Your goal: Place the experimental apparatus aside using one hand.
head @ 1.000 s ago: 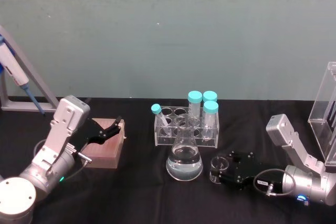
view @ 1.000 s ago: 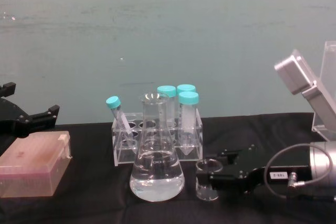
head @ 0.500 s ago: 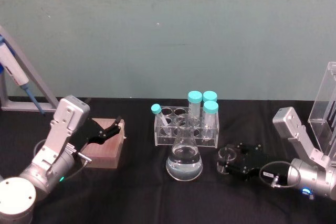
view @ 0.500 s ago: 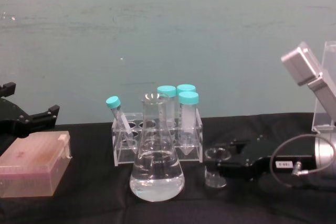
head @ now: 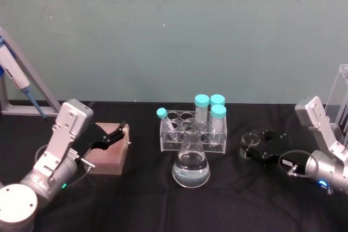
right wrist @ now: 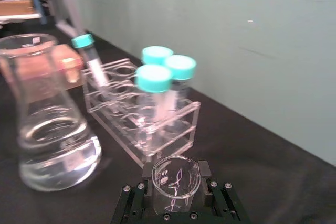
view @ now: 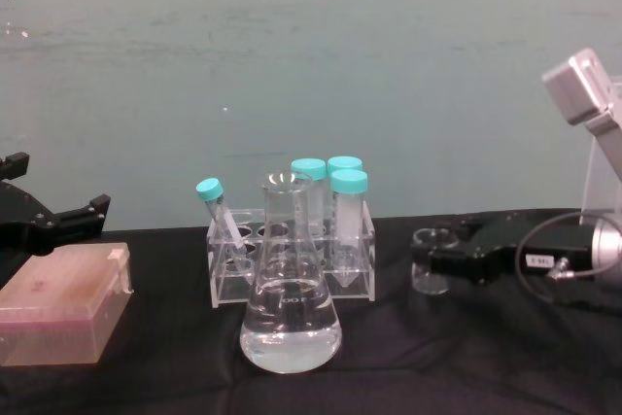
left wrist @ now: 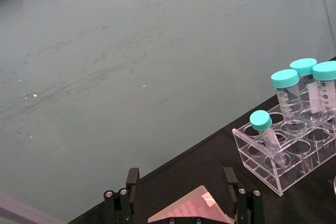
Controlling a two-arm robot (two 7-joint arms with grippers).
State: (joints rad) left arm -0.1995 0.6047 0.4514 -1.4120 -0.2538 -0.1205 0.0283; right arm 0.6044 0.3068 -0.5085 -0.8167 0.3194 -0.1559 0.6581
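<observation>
Shifted rightward, right tool (view: 428, 256) clamps the small glass beaker (view: 431, 282); left tool (left wrist: 181, 176) idles open.

Clear glass flask (head: 191, 169), glossy acrylic rack (view: 225, 286), small glass beaker (view: 430, 264), matt black tabletop (head: 141, 199)

Right gripper (head: 253, 146) reaches in level from the right, wrist low, fingers clamped on the beaker (head: 250, 137). Left gripper (head: 119, 131) hangs at the left, fingers spread.
</observation>
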